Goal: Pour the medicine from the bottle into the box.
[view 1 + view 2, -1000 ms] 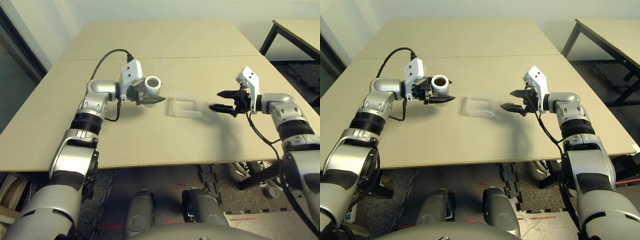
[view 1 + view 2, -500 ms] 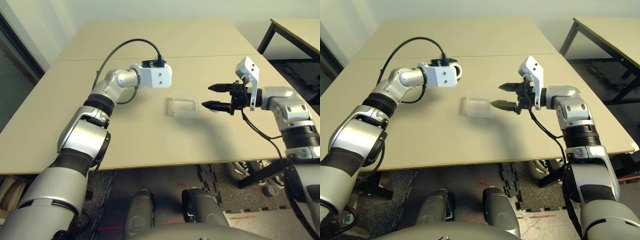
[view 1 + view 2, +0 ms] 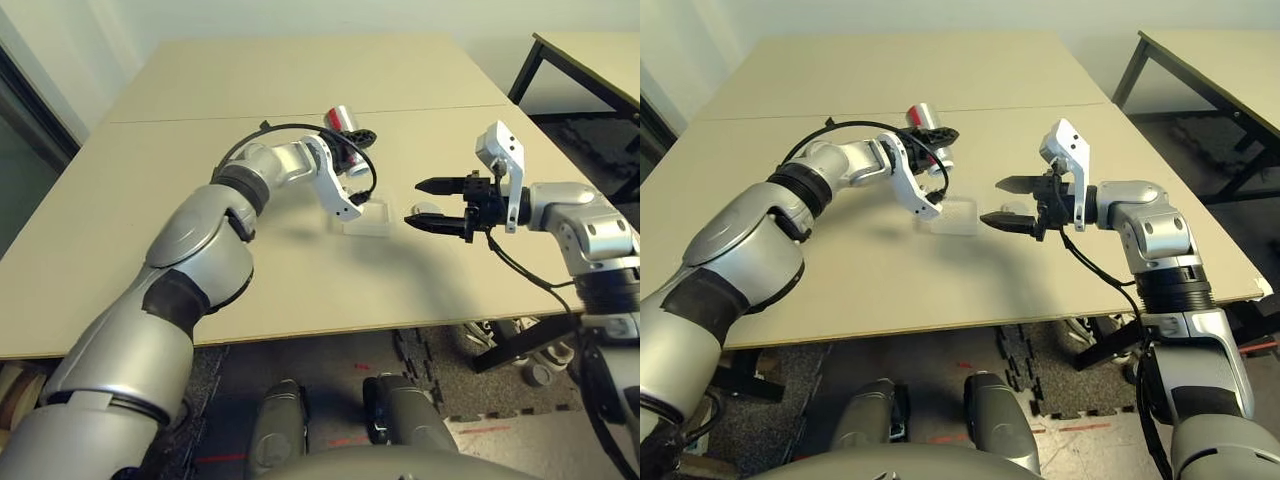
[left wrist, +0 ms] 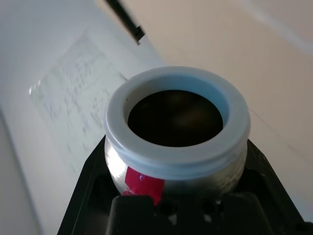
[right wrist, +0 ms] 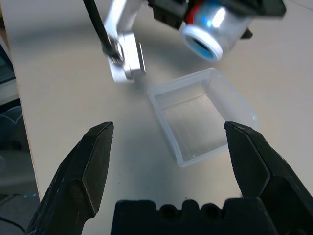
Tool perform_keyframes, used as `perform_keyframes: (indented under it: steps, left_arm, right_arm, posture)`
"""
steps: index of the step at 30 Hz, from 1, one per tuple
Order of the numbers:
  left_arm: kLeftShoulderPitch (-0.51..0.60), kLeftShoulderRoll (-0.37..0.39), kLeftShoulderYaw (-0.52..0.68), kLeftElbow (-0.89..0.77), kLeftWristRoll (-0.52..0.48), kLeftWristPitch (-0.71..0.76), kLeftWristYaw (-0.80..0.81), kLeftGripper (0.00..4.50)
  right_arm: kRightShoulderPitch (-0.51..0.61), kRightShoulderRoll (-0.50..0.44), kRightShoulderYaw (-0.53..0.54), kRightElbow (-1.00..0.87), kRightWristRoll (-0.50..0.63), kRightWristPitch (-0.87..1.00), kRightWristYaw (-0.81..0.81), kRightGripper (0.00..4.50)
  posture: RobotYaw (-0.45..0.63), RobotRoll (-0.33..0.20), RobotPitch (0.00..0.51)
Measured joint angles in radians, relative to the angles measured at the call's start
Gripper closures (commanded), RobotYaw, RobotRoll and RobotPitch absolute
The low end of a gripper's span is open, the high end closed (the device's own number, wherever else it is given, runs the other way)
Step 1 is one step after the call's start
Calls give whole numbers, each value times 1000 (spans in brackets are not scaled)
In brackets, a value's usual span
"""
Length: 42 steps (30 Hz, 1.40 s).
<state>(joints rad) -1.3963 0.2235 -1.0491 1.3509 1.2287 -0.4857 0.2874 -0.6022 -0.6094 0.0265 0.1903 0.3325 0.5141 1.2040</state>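
1. Left eye view, left side: left gripper (image 3: 364, 147) clenched on the bottle (image 3: 340, 119), red mark showing on its silver side. Bottle tilted, held over the table (image 3: 200, 290).
2. Left wrist view: white-rimmed round mouth (image 4: 178, 156) uncovered, dark inside.
3. Mid-table: clear plastic box (image 3: 368, 228), shallow, open-topped. Right wrist view has bottle near it, mouth angled down.
4. Right of box: round grey cap disc (image 3: 427, 208), near the right fingertips.
5. Far right: right gripper (image 3: 416, 203), fingers spread wide, nothing between them.
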Motion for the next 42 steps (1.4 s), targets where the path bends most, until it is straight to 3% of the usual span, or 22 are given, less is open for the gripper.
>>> perform_keyframes:
  steps: [15, 18, 23, 30, 35, 42]
  left_arm:
    - [-9, 3, 45, 29, -43, 25, -75, 1645]
    - [1, 5, 165, 31, -167, -14, -183, 1645]
    - [74, 15, 497, 28, -506, -39, -522, 1645]
    - [169, 29, 895, -14, -934, 68, -949, 1645]
    - [234, 51, 1016, -68, -1072, 141, -1035, 1645]
    - [322, 81, 1109, -128, -1161, 191, -981, 1645]
  right_arm:
    - [21, 0, 0, -31, 37, 10, -39, 0]
    - [18, 1, 1, -26, 39, 8, -38, 0]
    - [6, 2, 2, 11, 38, -5, -39, 0]
    - [-18, 10, 3, 68, 27, -44, -43, 0]
    - [-44, 29, 5, 99, 18, -66, -43, 0]
    - [-60, 58, 10, 109, 15, -76, -47, 0]
  posture:
    - [-113, 0, 24]
    - [-107, 0, 26]
    - [-100, 0, 28]
    - [-82, 0, 29]
    - [-81, 0, 31]
    - [-76, 0, 38]
